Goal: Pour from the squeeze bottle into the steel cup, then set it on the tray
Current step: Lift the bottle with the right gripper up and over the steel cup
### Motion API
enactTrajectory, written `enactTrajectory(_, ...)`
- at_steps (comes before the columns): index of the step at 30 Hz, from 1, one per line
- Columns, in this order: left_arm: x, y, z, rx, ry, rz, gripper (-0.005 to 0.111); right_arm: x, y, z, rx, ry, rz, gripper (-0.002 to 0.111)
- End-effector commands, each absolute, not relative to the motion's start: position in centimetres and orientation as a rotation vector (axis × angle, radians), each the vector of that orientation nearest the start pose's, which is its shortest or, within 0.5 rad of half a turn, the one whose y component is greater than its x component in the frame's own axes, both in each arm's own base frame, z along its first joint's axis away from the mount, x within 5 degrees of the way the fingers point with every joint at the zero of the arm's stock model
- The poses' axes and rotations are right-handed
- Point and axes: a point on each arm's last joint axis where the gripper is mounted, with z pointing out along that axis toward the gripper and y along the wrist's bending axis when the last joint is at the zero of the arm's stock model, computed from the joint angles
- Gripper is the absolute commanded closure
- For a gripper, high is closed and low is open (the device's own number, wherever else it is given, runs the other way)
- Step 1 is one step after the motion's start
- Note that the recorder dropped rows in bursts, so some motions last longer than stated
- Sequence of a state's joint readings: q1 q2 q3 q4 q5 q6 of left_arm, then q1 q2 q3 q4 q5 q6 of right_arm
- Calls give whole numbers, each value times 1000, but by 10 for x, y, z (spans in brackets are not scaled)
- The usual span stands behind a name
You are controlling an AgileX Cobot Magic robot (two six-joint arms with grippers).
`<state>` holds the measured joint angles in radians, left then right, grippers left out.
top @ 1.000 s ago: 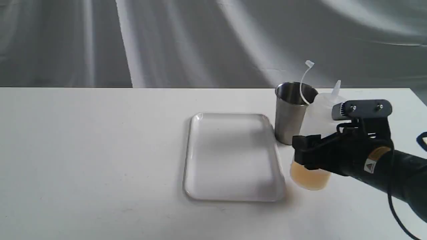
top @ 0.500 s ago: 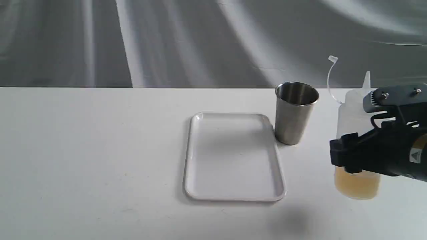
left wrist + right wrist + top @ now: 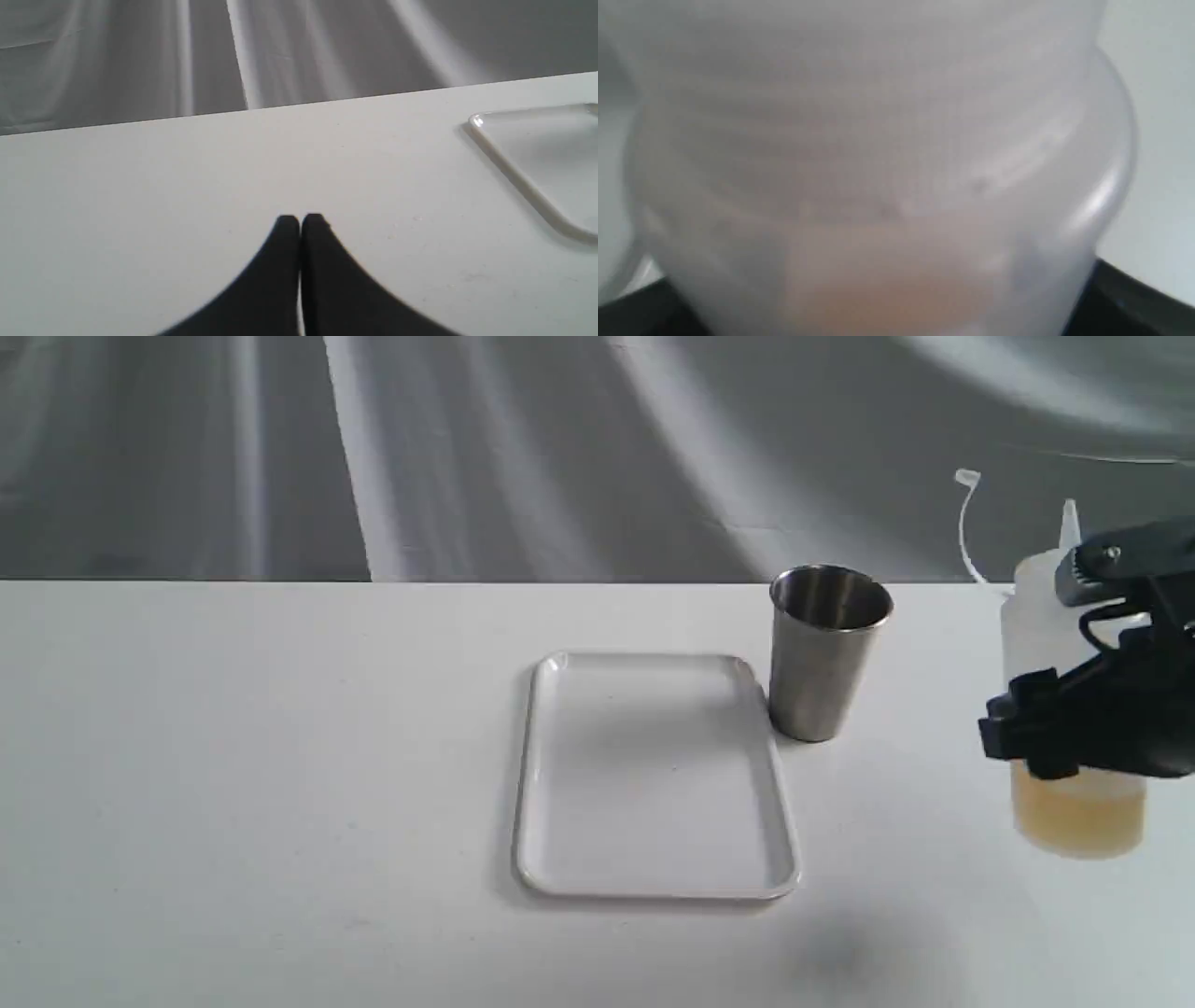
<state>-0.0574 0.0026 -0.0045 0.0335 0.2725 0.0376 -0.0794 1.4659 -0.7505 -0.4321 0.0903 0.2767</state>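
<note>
Bottle point(image 3: 1074, 803) and right gripper point(image 3: 1038, 658) now sit nearer the right edge of the exterior view, and higher, than a second ago, when they were just beside the cup point(image 3: 822, 653); cup and tray point(image 3: 525, 775) lie where they were. The gripper clasps the bottle around its middle and holds it upright, clear of the table point(image 3: 280, 756), with the nozzle up and the cap strap curling free to its left. The right wrist view is filled by the bottle wall, amber at the bottom. The cup stands right of centre, just beside the tray's upper right corner and well apart from the bottle; I cannot tell whether anything is in it. The left gripper point(image 3: 300, 224) is clenched on nothing, well above bare table, with a tray corner at the right edge of its view

With the nozzle uncapped, the grip should stay even, since extra squeeze may spurt liquid early. The liquid is low, so pouring likely needs a steep tilt: bring the tip over the cup's mouth first, then tip slowly without nudging the light cup
</note>
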Motion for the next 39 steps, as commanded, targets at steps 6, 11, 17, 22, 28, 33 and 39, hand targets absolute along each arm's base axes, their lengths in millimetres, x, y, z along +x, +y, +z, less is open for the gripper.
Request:
enactTrajectory(6, 55, -3, 189, 106, 1746, 9, 107, 318, -47, 284, -6, 2156, -413, 108)
enactTrajectory(11, 55, -3, 189, 105, 1746, 8, 107, 330, -54, 308, 20, 2093, -573, 108)
enactTrajectory(17, 55, -3, 189, 105, 1746, 8, 107, 350, -50, 313, -44, 2046, -802, 108)
enactTrajectory(22, 55, -3, 189, 108, 1746, 11, 107, 371, -40, 296, -148, 2041, -923, 108)
enactTrajectory(28, 55, -3, 189, 108, 1746, 11, 107, 387, -40, 269, -269, 2063, -1024, 108)
enactTrajectory(33, 55, -3, 189, 105, 1746, 8, 107, 391, -44, 258, -212, 2066, -1055, 108)
enactTrajectory(39, 55, -3, 189, 105, 1746, 8, 107, 398, -42, 247, -277, 2055, -1092, 108)
